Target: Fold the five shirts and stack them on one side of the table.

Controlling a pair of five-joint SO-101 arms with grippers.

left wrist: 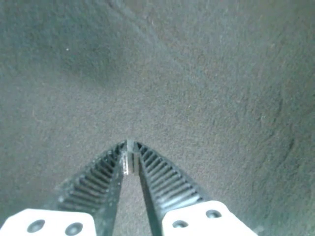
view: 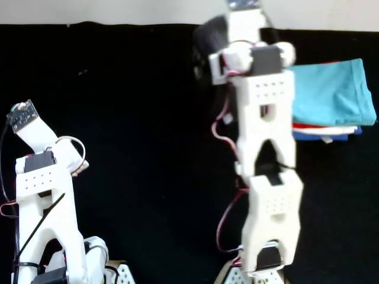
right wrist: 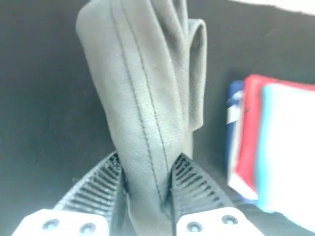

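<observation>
My right gripper point(right wrist: 147, 164) is shut on a dark grey shirt point(right wrist: 147, 88), bunched into a thick hanging fold with stitched seams. In the high view this shirt point(view: 204, 41) shows as a dark bundle at the table's far edge, beside the outstretched right arm point(view: 266, 118). Just to its right lies a stack of folded shirts point(view: 331, 94): teal on top, then red, white and blue layers point(view: 323, 133). The same stack point(right wrist: 256, 137) sits close beside the held shirt in the right wrist view. My left gripper point(left wrist: 129, 147) is shut on nothing, hovering over bare black tabletop.
A black cloth point(view: 136, 118) covers the whole table. The left arm point(view: 44, 177) is drawn back at the near left corner. A pale wall point(view: 118, 10) runs behind the table's far edge.
</observation>
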